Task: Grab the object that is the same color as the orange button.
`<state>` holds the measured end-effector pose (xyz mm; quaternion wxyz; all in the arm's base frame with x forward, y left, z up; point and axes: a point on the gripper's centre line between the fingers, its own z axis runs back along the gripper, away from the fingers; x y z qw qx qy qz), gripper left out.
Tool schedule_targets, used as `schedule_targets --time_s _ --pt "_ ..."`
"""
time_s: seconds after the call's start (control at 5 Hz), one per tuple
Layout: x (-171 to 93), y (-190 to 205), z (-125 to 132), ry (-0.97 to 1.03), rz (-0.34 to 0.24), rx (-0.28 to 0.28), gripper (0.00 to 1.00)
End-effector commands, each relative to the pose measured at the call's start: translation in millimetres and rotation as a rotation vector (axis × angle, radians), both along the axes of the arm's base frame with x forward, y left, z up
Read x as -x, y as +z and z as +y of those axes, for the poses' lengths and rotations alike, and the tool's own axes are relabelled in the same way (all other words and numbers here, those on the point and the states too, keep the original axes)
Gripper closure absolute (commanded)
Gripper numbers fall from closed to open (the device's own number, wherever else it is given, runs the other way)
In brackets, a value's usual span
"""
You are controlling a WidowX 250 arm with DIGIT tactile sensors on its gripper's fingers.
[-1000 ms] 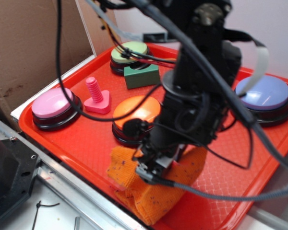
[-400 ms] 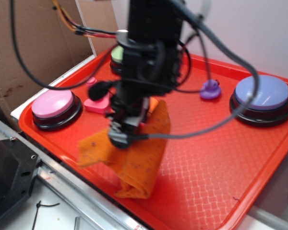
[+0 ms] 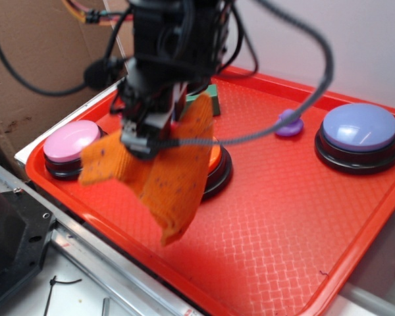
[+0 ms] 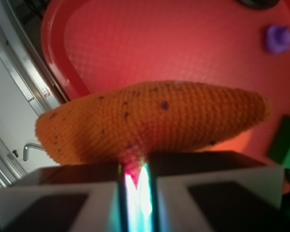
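The object, a floppy orange knitted cloth (image 3: 166, 178) with dark specks, hangs in the air above the red tray (image 3: 283, 224). My gripper (image 3: 145, 139) is shut on its upper fold. In the wrist view the cloth (image 4: 154, 121) bulges just past my gripper (image 4: 134, 162), pinched in the narrow slit between the jaws. The orange button (image 3: 217, 164) sits on the tray right behind the cloth; only its right edge and black base show.
A pink dome button (image 3: 67, 141) is at the tray's left end, a lavender one (image 3: 359, 130) at the right. A small purple piece (image 3: 289, 123) and a green block (image 3: 214, 100) lie toward the back. Cardboard stands at left, a metal rail along the tray's front.
My gripper has risen and moved left and back with the cloth in it. The cloth has come off the tray floor and now hangs free.
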<state>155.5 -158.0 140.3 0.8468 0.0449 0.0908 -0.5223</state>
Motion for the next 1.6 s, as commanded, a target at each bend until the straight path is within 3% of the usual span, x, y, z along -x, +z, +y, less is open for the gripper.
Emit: schedule_targets --time_s 0.0,0.4,0.6,1.0,1.4 --pt "-7.5 19.1 -11.1 -0.031 -0.046 0.047 1.00" --pt "-23.8 42.1 -6.7 -0.173 0.046 0.003 1.00" --pt "-35.0 70.1 -9.4 -0.238 0.057 -0.044 1.00" --pt "-39.9 105.6 2.0 -0.290 0.014 0.012 1.00" --pt "-36.1 90.6 13.1 -0.270 0.056 0.029 1.00"
